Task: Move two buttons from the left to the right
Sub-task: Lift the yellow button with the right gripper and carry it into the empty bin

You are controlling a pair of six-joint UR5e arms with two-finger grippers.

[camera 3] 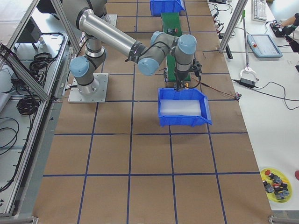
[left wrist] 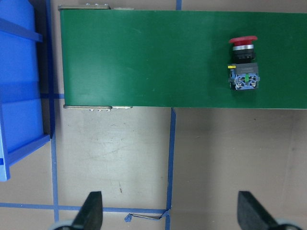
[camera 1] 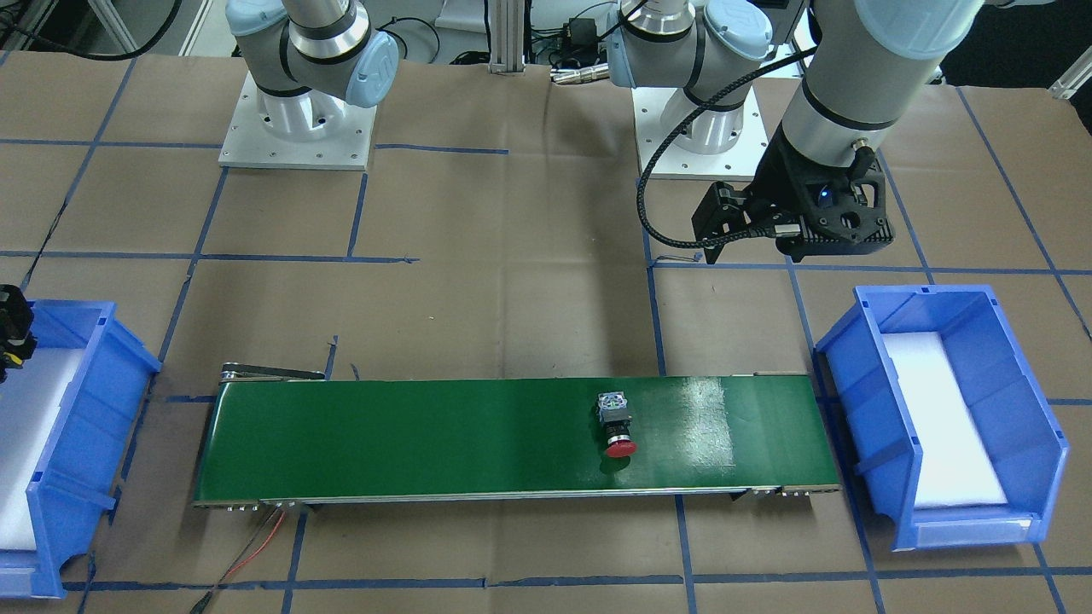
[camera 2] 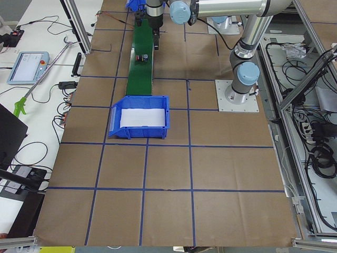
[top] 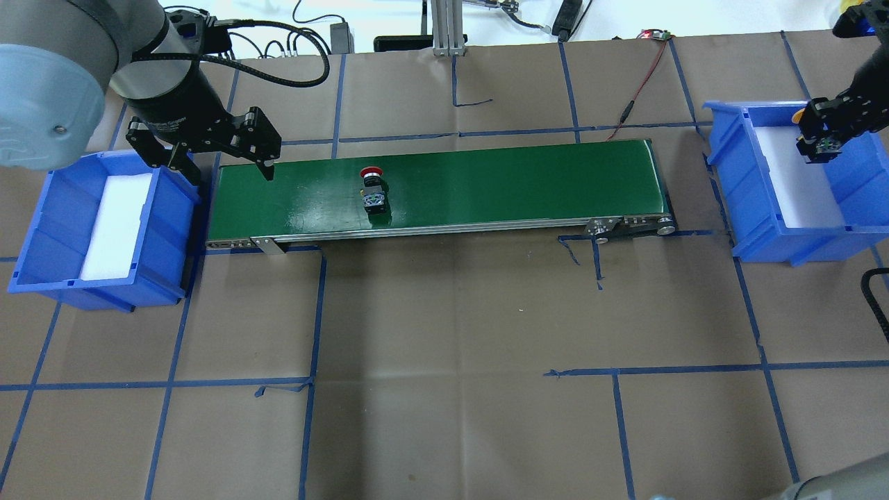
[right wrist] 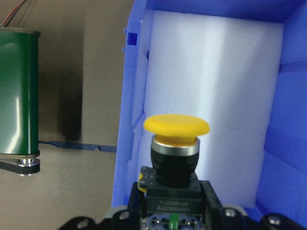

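Observation:
The red button (top: pixel 374 189) lies on its side on the green conveyor belt (top: pixel 500 180), toward the belt's left end; it also shows in the front view (camera 1: pixel 618 426) and the left wrist view (left wrist: pixel 243 62). My left gripper (top: pixel 219 165) is open and empty, beside the belt's left end, next to the left blue bin (top: pixel 42 229); its fingers (left wrist: pixel 91 211) show over the paper. My right gripper (top: pixel 818 139) is shut on the yellow button (right wrist: pixel 176 143), holding it above the white foam in the right blue bin (top: pixel 764 222).
The left bin holds only white foam (top: pixel 114 222). A red wire (top: pixel 642 76) runs from the belt's far right end. The arm bases (camera 1: pixel 297 128) stand behind the belt. A yellow dish of spare parts (camera 3: pixel 275 184) sits off the table.

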